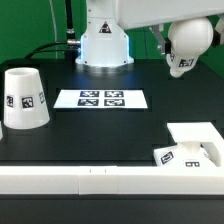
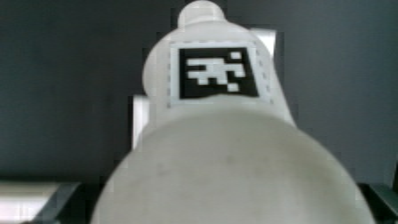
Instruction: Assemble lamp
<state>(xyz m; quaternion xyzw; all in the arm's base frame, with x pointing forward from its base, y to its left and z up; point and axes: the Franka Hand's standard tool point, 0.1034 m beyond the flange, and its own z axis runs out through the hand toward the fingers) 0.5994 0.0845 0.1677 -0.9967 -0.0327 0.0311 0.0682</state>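
My gripper [image 1: 186,40] is shut on the round-headed bulb [image 1: 188,47] and holds it in the air at the exterior view's upper right, above the table. In the wrist view the bulb [image 2: 214,150] fills most of the picture, its tag [image 2: 214,71] facing the camera, and my fingertips show at its two sides, at the bottom corners. The flat square base [image 1: 192,146] lies on the table at the exterior view's lower right, below the bulb and apart from it. The tapered cup-like shade [image 1: 25,98] stands wide end down at the exterior view's left.
The marker board [image 1: 100,99] lies flat in the middle of the black table. A long white rail [image 1: 90,180] runs along the front edge. The robot's white pedestal [image 1: 104,45] stands at the back.
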